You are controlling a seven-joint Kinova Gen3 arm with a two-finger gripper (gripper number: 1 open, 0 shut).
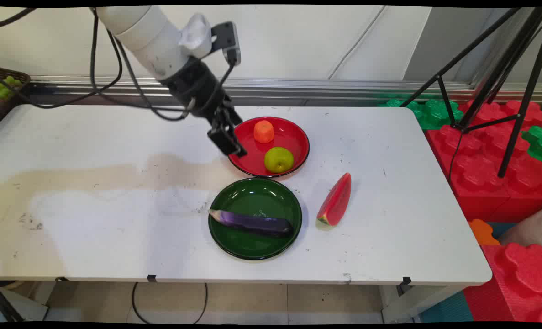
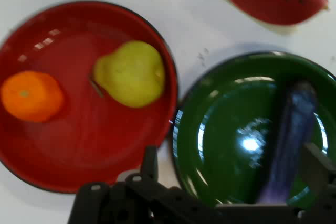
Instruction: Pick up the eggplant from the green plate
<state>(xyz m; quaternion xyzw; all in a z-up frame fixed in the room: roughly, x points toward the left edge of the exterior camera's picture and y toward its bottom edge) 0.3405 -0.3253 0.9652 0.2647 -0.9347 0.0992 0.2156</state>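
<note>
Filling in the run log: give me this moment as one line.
gripper: open, empty, above red plate edge | red plate: pear, orange | green plate: eggplant | table: watermelon slice

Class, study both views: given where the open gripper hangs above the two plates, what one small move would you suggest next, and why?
Probably a short drop toward the green plate. The gripper hangs empty, fingers spread, over the left rim of the red plate. In the hand view its fingers frame the green plate's eggplant, while the pear and orange lie off to the side.
</note>
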